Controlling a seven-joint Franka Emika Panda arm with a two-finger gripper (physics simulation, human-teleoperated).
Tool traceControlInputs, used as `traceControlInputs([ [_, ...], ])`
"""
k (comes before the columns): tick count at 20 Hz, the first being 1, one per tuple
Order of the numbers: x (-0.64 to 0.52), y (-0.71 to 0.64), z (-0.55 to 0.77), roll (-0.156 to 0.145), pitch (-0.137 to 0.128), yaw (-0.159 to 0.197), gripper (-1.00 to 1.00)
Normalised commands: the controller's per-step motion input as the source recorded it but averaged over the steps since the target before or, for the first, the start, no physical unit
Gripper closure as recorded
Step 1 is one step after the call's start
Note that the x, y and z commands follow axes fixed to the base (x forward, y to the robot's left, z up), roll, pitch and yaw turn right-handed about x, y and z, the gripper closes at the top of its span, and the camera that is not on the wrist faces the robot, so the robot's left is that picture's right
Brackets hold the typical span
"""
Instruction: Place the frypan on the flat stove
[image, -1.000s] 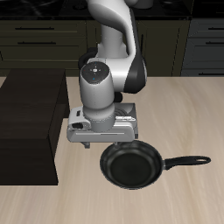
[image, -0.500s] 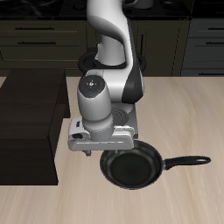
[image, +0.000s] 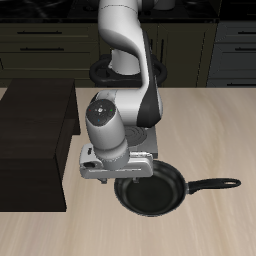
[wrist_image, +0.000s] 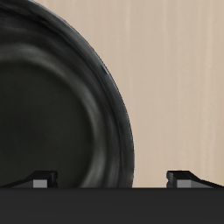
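Note:
The frypan (image: 152, 192) is round, black and glossy, and lies on the wooden table near the front edge with its long handle (image: 213, 185) pointing sideways. It fills much of the wrist view (wrist_image: 52, 105), where its rim curves past the bare table. My gripper (image: 118, 176) hangs just above the pan's rim on the side away from the handle. It is open and empty, with both fingertips (wrist_image: 41, 179) spread wide. The flat stove is partly hidden behind my arm and hand.
A large dark cabinet block (image: 35, 140) stands on the table beside my arm. Dark drawer fronts (image: 50, 50) run along the back. Bare wooden tabletop (image: 215, 130) lies behind the pan's handle.
My hand has come down and toward the table's front edge, and now covers the far part of the pan's rim and less of the stove. The pan has not moved.

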Motion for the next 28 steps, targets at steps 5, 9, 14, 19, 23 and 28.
traceControlInputs([
  [5, -0.02, -0.06, 0.07, 0.019, -0.006, -0.042, 1.0],
  [9, -0.04, -0.07, 0.2, 0.017, -0.024, -0.049, 1.0],
  [14, -0.06, -0.11, 0.24, -0.005, -0.037, -0.041, 1.0],
  [19, -0.09, 0.03, 0.19, 0.016, -0.028, 0.004, 1.0],
  [23, -0.1, 0.13, 0.29, 0.018, -0.049, -0.005, 1.0],
  [28, -0.16, 0.16, 0.34, 0.033, -0.057, -0.007, 1.0],
])
